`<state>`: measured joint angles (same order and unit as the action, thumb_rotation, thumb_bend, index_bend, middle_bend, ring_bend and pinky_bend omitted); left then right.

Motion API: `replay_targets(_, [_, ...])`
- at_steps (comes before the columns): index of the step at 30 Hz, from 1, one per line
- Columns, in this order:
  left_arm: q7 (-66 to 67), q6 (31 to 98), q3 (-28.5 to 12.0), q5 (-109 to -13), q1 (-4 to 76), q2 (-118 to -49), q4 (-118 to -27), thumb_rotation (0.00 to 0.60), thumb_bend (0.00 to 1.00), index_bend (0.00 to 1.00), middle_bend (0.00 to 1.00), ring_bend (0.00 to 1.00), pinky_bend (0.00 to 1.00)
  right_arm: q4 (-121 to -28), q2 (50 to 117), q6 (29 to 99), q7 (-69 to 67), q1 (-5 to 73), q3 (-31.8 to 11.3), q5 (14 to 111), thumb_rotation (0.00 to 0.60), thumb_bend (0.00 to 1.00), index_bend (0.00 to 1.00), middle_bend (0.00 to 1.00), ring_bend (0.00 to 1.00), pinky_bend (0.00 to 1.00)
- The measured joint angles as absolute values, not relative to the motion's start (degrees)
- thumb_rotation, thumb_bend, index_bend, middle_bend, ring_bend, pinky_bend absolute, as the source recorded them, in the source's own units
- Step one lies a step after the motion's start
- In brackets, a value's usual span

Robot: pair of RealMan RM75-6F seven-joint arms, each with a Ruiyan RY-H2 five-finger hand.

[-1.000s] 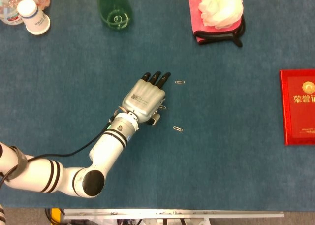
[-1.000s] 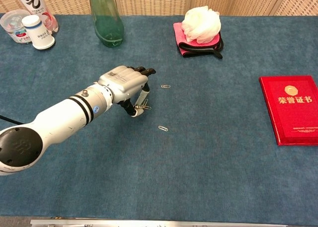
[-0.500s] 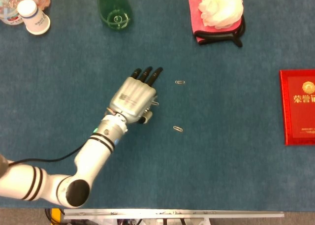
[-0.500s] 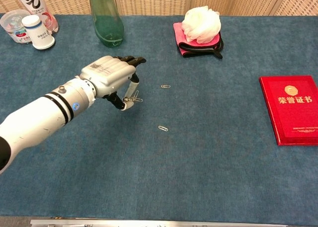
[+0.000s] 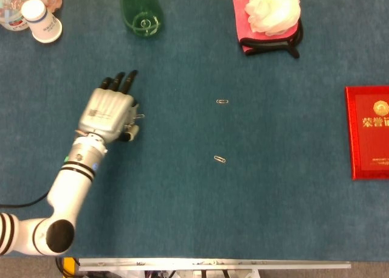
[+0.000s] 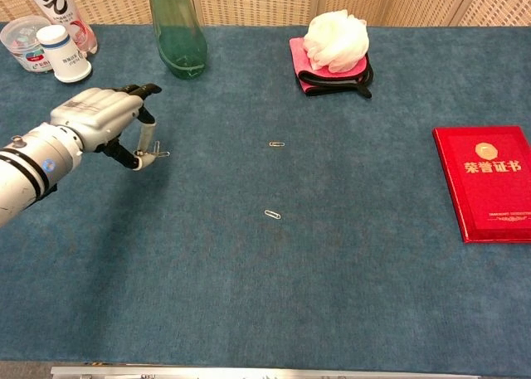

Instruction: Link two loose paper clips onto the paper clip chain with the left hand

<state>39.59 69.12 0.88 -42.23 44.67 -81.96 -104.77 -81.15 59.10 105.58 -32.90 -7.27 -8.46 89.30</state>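
My left hand (image 5: 110, 111) (image 6: 101, 120) hovers over the left part of the blue table and pinches a short paper clip chain (image 6: 155, 153) between thumb and a finger; in the head view only a tip of the chain (image 5: 140, 115) shows beside the hand. Two loose paper clips lie on the cloth well to the hand's right: one farther back (image 5: 222, 101) (image 6: 276, 144), one nearer the front (image 5: 219, 159) (image 6: 271, 214). My right hand is not in either view.
A green glass bottle (image 5: 141, 10) (image 6: 175, 31) stands at the back. White cup (image 5: 42, 21) and other bottles sit at the back left. A pink cloth with a white puff (image 5: 268, 17) lies back right. A red booklet (image 5: 368, 132) (image 6: 487, 180) lies at the right edge.
My left hand has swung left across the table, away from the two loose clips, carrying the chain with it. The loose clips have not moved.
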Motion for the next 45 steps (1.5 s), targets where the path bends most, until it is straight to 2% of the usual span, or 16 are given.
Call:
replay_targets(4, [37.1, 68.1, 1.4, -42.7, 42.8, -81.2, -103.2, 0.600, 0.32, 0.61, 0.00, 0.00, 0.12, -81.7, 58.9, 104.8, -31.9, -6.9, -8.3, 89.3, 0.600, 0.30, 0.14, 0.16, 0.08, 0.29])
replay_targets(7, [35.5, 67.8, 1.8, -43.6, 41.4, -80.7, -102.5, 0.600, 0.32, 0.57, 0.00, 0.00, 0.12, -82.0, 58.9, 104.5, -31.3, -6.6, -8.2, 89.4, 0.600, 0.30, 0.14, 0.16, 0.08, 0.29])
replay_targets(12, [33.9, 67.7, 2.8, -45.0, 39.1, -79.3, -102.3, 0.600, 0.32, 0.41, 0.00, 0.00, 0.12, -82.4, 58.8, 104.1, -30.7, -6.4, -8.2, 89.4, 0.600, 0.30, 0.14, 0.16, 0.08, 0.29])
replay_targets(15, [32.9, 67.9, 3.3, -46.0, 37.8, -78.1, -102.7, 0.600, 0.32, 0.25, 0.00, 0.00, 0.12, -82.6, 58.8, 103.9, -30.1, -6.2, -8.1, 89.5, 0.600, 0.30, 0.14, 0.16, 0.08, 0.29])
replay_targets(17, [32.0, 68.2, 3.5, -47.0, 37.0, -77.2, -103.0, 0.600, 0.32, 0.21, 0.00, 0.00, 0.12, -82.7, 58.8, 103.7, -29.5, -6.1, -8.0, 89.7, 0.600, 0.30, 0.14, 0.16, 0.08, 0.29])
replay_targets(23, [29.3, 72.1, 4.8, -52.5, 33.3, -73.8, -105.2, 0.600, 0.32, 0.24, 0.00, 0.00, 0.12, -83.5, 59.0, 102.6, -26.9, -5.4, -7.6, 90.2, 0.600, 0.30, 0.14, 0.16, 0.08, 0.29])
replay_targets(29, [29.0, 76.3, 9.2, -59.6, 28.7, -65.7, -109.7, 0.600, 0.32, 0.33, 0.01, 0.00, 0.12, -85.1, 59.3, 100.4, -22.2, -4.2, -7.2, 90.5, 0.600, 0.30, 0.14, 0.16, 0.08, 0.29])
replay_targets(32, [27.8, 79.3, 11.1, -63.3, 25.2, -62.7, -110.9, 0.600, 0.32, 0.38, 0.06, 0.01, 0.12, -86.0, 59.6, 98.8, -19.0, -3.6, -6.8, 90.5, 0.600, 0.30, 0.14, 0.16, 0.08, 0.29])
replay_targets(36, [23.0, 81.9, 12.6, -67.7, 20.8, -60.4, -110.4, 0.600, 0.32, 0.40, 0.22, 0.07, 0.12, -87.2, 60.3, 96.7, -14.5, -2.7, -6.4, 90.2, 0.600, 0.30, 0.14, 0.16, 0.08, 0.29])
replay_targets(45, [14.0, 85.1, 11.8, -73.1, 15.1, -60.2, -102.7, 0.600, 0.32, 0.45, 0.24, 0.08, 0.12, -89.1, 61.6, 90.7, -8.8, -0.3, -6.4, 86.9, 0.600, 0.30, 0.14, 0.16, 0.08, 0.29])
